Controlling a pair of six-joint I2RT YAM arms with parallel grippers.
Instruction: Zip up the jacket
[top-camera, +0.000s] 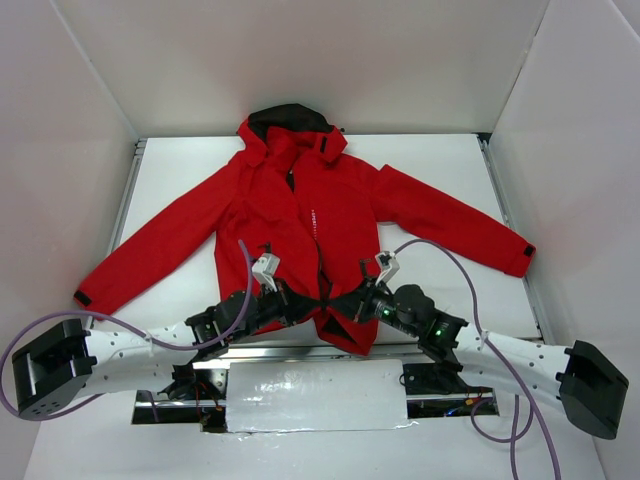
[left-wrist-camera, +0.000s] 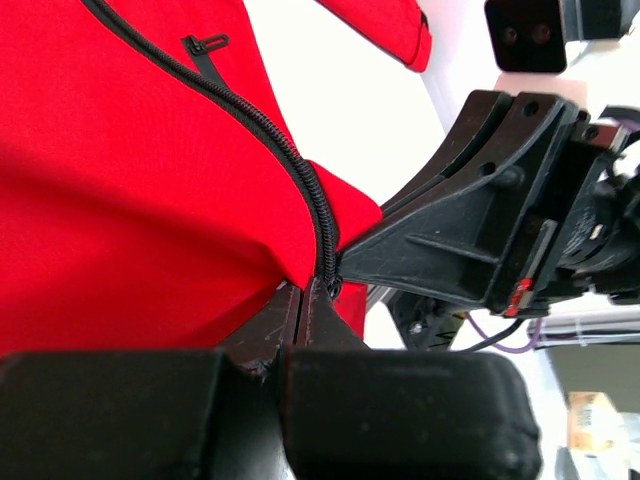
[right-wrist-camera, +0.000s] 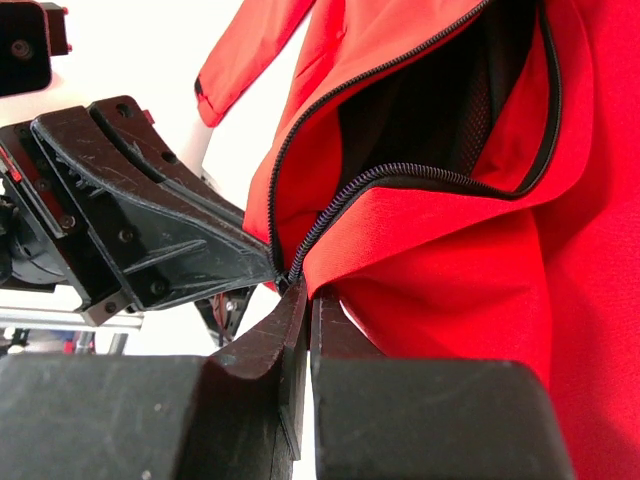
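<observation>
Bright red hooded jacket (top-camera: 270, 215) lies flat on the white table (top-camera: 440, 165), hem nearest the arms. Left gripper (left-wrist-camera: 303, 296) and right gripper (right-wrist-camera: 305, 297) meet tip to tip, each pinched narrow on the hem at the foot of the black central zipper (right-wrist-camera: 400, 176) (unzipped), whose line runs straight away towards the hood.

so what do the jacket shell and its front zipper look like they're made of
The jacket: thin woven synthetic, probably nylon or polyester, matte red; it folds in soft creases without shine. The front zipper: black coil teeth, likely plastic, dull and finely ridged.
</observation>
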